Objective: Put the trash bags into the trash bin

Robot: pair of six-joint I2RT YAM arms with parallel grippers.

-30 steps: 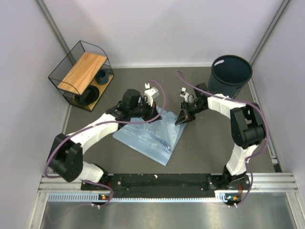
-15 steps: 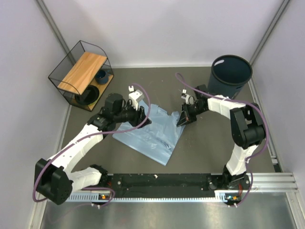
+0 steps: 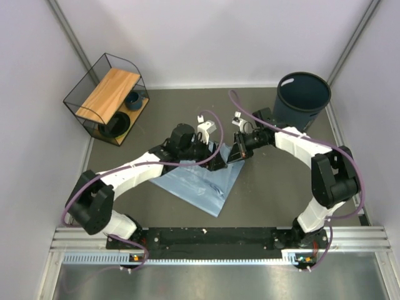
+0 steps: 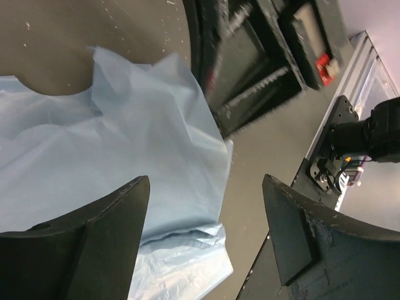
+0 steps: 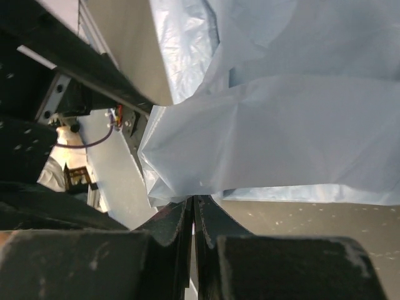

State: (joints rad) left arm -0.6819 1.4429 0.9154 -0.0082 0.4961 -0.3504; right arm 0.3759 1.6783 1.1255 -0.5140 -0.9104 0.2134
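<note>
The trash bags (image 3: 199, 181) lie as a crinkly light-blue sheet on the dark table between the arms. My right gripper (image 3: 237, 154) is shut on the sheet's far right corner, and in the right wrist view the film (image 5: 281, 137) bunches just above the pinched fingertips (image 5: 194, 204). My left gripper (image 3: 216, 161) hovers open over that same corner, close to the right gripper. The left wrist view shows the bags (image 4: 125, 144) under and between its spread fingers (image 4: 94, 244), held by neither. The trash bin (image 3: 312, 115) stands upright at the back right, apart from the sheet.
A black wire-framed basket (image 3: 106, 100) with a wooden shelf and dark cups stands at the back left. White walls close in on the table on three sides. The right gripper's black body (image 4: 250, 62) fills the top of the left wrist view.
The left gripper went from shut to wide open. It swung left over the sheet, then came back right over the corner. The right gripper stayed shut on the film and shifted slightly left.
</note>
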